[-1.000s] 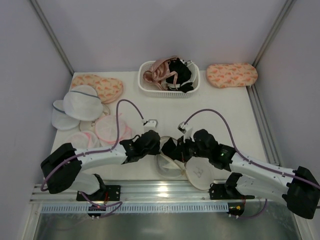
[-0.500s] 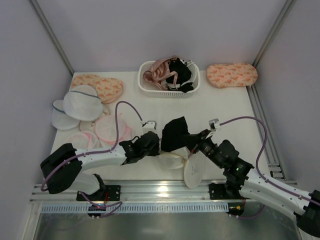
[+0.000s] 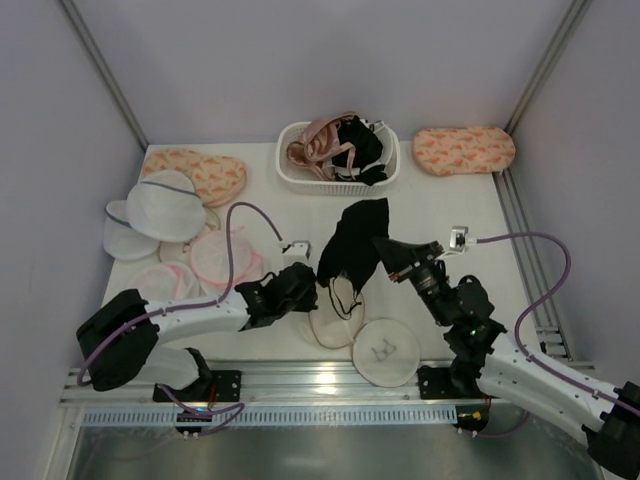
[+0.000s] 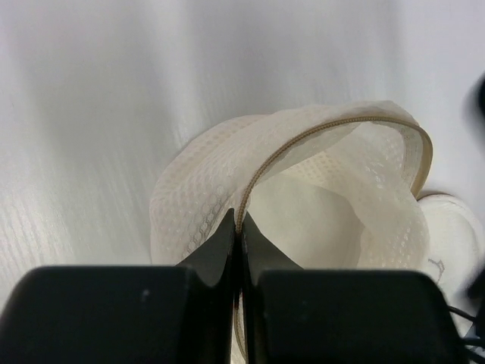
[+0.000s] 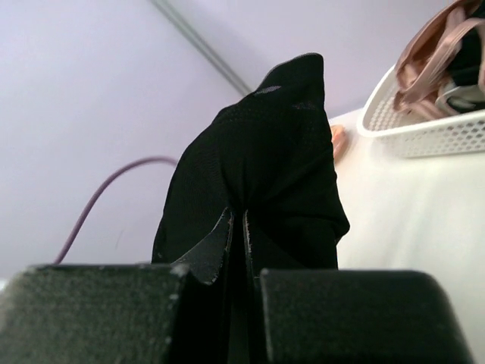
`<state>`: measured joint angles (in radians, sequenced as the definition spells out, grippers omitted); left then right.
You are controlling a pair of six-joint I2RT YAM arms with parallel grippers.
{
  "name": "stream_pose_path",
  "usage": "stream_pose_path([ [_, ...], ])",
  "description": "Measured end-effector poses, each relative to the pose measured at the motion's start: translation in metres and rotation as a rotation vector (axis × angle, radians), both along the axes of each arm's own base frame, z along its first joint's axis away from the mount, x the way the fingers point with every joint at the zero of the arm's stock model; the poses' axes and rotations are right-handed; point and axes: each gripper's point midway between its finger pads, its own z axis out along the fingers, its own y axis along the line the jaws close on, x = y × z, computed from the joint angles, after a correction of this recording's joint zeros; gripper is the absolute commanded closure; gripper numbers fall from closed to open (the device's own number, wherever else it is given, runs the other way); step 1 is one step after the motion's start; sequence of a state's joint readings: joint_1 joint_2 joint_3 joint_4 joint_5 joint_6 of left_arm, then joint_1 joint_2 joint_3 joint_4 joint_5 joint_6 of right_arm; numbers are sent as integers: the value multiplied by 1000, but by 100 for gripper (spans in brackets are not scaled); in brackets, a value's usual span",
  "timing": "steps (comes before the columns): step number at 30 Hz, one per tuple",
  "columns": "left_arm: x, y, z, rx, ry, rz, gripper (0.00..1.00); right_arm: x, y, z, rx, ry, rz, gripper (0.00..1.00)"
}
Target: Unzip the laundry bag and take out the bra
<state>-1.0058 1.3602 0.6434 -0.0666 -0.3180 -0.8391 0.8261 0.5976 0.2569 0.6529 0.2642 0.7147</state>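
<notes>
Table white, walls lilac; left gripper pinches laundry bag rim, right gripper clamps raised bra.

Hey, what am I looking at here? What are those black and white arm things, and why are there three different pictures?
Those are two robot arms, bolted at the near edge of a table. The wide picture looks down from above. The two close-ups come from a camera on each wrist, so each shows its own fingers. The left gripper pinches the rim of an opened mesh laundry bag. The right gripper holds a black bra lifted up, with its straps hanging down. Farther back sits a white basket of more bras, and other mesh pouches lie at the left.
</notes>
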Motion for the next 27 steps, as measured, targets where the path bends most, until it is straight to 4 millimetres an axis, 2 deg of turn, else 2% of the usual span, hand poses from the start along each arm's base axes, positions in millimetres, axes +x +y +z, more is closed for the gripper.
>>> stream_pose_path([
  [2,-1,1,3,-7,-4,0,100,18,-1,17,-16,11,-50,96],
  [7,-3,4,10,-28,-16,-1,100,78,-2,79,-77,7,-187,96],
  [10,-5,6,12,-38,-16,-1,100,126,-4,98,-117,13,-265,96],
  [16,-10,13,23,-69,-28,6,100,223,0,84,-222,82,-336,96],
  [19,-12,16,33,-88,-40,6,100,271,10,71,-262,110,-328,96],
  [24,-14,21,45,-114,-55,10,100,341,30,58,-279,112,-290,96],
  [27,-17,27,49,-116,-59,17,100,384,47,41,-295,131,-267,96],
])
